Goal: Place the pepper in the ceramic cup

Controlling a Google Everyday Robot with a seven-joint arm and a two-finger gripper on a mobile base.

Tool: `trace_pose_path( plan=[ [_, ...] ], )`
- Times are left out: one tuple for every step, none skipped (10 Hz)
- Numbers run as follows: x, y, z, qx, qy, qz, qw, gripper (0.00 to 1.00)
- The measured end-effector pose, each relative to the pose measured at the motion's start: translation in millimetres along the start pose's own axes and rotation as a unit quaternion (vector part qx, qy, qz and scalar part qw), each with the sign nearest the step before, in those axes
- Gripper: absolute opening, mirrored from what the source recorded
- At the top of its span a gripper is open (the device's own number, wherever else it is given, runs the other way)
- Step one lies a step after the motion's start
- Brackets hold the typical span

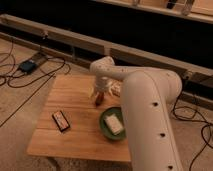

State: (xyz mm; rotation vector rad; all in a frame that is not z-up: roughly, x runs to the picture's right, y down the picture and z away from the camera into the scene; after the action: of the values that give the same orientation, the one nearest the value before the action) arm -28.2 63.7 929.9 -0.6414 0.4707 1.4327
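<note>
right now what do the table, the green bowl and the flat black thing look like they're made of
Table: pale wood, matt; plank seams show. Green bowl: smooth, even colour, ceramic or plastic, cannot tell which. Flat black device: probably plastic, black-edged, with a pale, shiny-looking face. The hand hangs over the table just behind the bowl, by the pepper.
</note>
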Motion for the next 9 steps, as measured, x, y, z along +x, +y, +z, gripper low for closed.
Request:
trace_pose_path(
  plan=[
    [-5,1,6,-0.001,0.001,-0.001,1.0000,0.80],
    [-9,1,10,-0.001,0.001,-0.002,1.0000,0.76],
    [-11,1,14,-0.001,0.001,-0.003,1.0000,0.67],
    [-13,-1,18,0.000,0.002,-0.003,1.0000,0.58],
    [-14,-2,21,0.000,0.003,-0.003,1.0000,0.47],
    [-15,-2,23,-0.002,0.002,-0.003,1.0000,0.38],
    [-16,-2,25,-0.003,0.003,-0.003,1.0000,0.24],
    [-15,-3,26,-0.003,0.003,-0.003,1.0000,0.16],
    [-15,-4,28,-0.004,0.005,-0.004,1.0000,0.08]
  ],
)
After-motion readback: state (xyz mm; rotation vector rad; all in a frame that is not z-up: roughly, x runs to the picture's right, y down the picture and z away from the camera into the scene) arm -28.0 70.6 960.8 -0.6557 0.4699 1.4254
